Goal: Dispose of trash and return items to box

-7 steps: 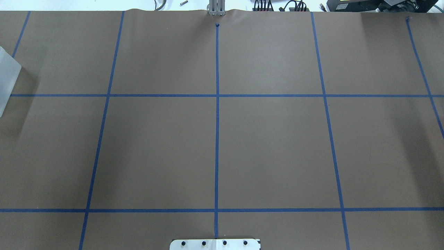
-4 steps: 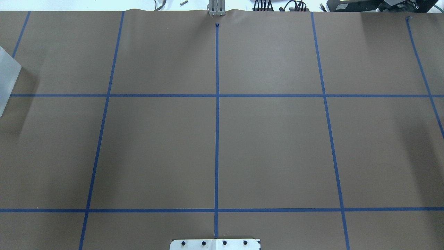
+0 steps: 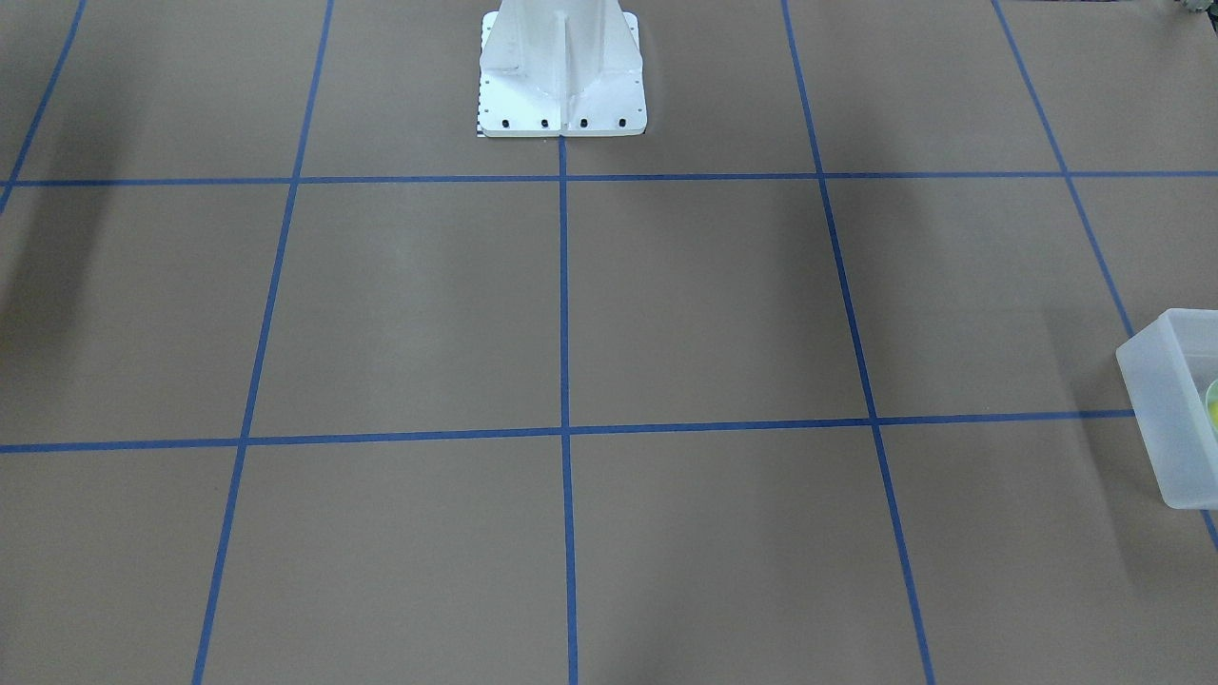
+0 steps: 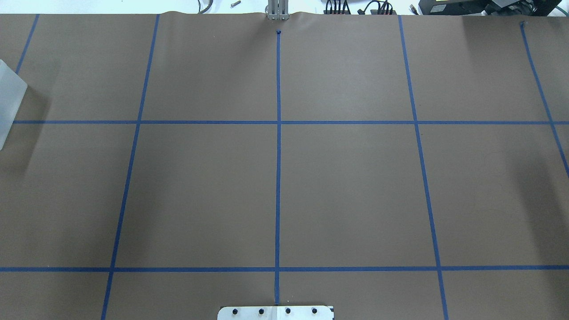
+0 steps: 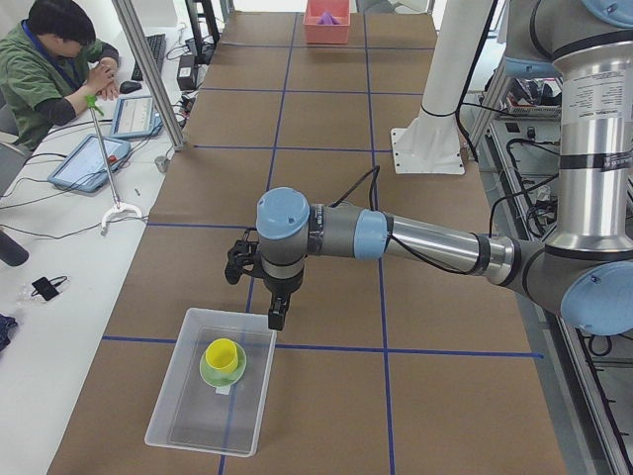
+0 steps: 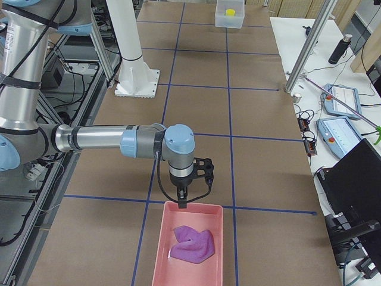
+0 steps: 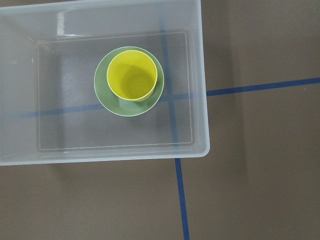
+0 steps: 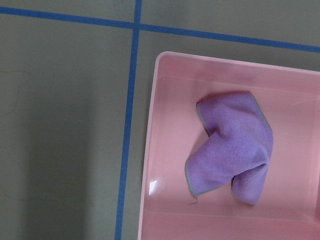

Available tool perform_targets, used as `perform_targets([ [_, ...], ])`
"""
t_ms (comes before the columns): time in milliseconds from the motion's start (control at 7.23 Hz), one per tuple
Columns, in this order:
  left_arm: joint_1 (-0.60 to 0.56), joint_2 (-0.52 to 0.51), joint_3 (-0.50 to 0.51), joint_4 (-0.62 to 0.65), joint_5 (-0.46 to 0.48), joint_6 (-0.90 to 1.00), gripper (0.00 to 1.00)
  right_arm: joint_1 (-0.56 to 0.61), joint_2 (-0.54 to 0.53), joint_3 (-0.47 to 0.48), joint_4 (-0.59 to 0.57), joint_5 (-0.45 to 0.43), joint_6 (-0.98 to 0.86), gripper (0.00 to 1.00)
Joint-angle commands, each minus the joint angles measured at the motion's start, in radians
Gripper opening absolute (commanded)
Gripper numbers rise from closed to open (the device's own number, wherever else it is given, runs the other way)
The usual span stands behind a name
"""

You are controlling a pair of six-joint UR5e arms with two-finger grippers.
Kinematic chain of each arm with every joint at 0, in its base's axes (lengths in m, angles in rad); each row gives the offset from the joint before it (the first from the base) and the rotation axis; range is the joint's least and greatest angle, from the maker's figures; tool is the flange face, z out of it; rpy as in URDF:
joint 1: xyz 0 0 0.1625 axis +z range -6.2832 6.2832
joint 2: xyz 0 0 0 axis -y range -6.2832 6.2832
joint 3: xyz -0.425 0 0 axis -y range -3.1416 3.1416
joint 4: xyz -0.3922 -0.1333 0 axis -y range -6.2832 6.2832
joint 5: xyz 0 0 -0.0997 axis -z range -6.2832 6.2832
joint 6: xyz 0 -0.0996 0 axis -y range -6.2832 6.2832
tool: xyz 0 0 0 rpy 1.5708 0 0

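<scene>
cup in bowl in box below left fingers, right fingers over pink bin, spread or pressed: can't tell for either

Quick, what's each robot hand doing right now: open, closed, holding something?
Left hand: cannot tell; seen only from the side, by the box rim.
Right hand: cannot tell; seen only from the side, by the pink tray rim.
</scene>
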Motion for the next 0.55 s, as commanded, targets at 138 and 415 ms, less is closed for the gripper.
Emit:
perform_targets([
  [138,0.0,-0.001,0.001,0.001,0.0,-0.001,0.98,-0.001,0.002,0.008,-0.002,0.024,-0.013,1.0],
  [415,0.0,-0.001,0.004,0.001,0.0,0.001,0.98,-0.001,0.002,0.01,-0.002,0.054,-0.013,1.0],
])
